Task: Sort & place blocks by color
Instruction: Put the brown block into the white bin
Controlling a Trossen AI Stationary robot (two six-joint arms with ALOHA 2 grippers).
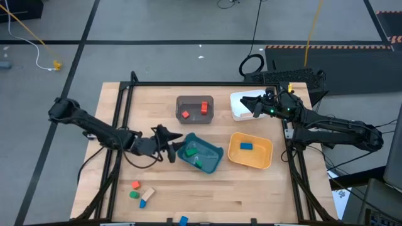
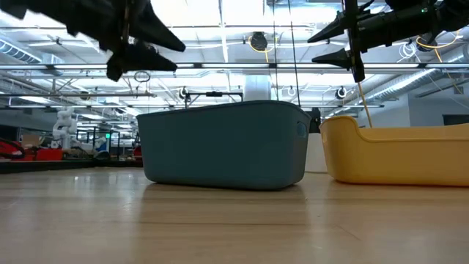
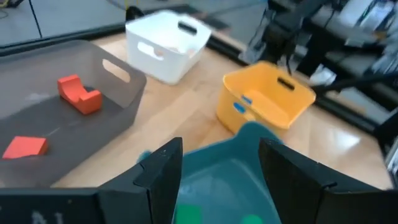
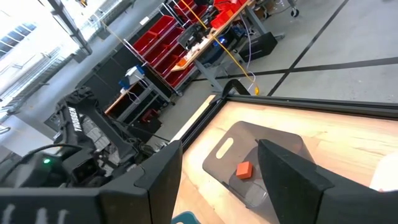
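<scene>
My left gripper (image 1: 178, 145) (image 3: 221, 149) hangs open above the near left rim of the teal tray (image 1: 213, 157), with nothing between its fingers. Green blocks (image 1: 198, 164) lie in that tray. Two red blocks (image 1: 205, 107) (image 3: 79, 94) lie in the grey tray (image 1: 195, 98). A blue block (image 1: 246, 146) lies in the yellow tray (image 1: 264, 160). Loose on the table at the near left are an orange block (image 1: 135, 184), a green block (image 1: 134, 194) and a light wood bar (image 1: 146, 198). My right gripper (image 1: 251, 107) (image 4: 217, 149) waits open, raised over the white tray (image 1: 237, 107).
A blue block (image 1: 183, 220) lies at the table's near edge. The four trays crowd the middle and far right of the table. A black frame rail (image 1: 188, 84) runs along the far edge and down both sides. Bare wood lies along the near side.
</scene>
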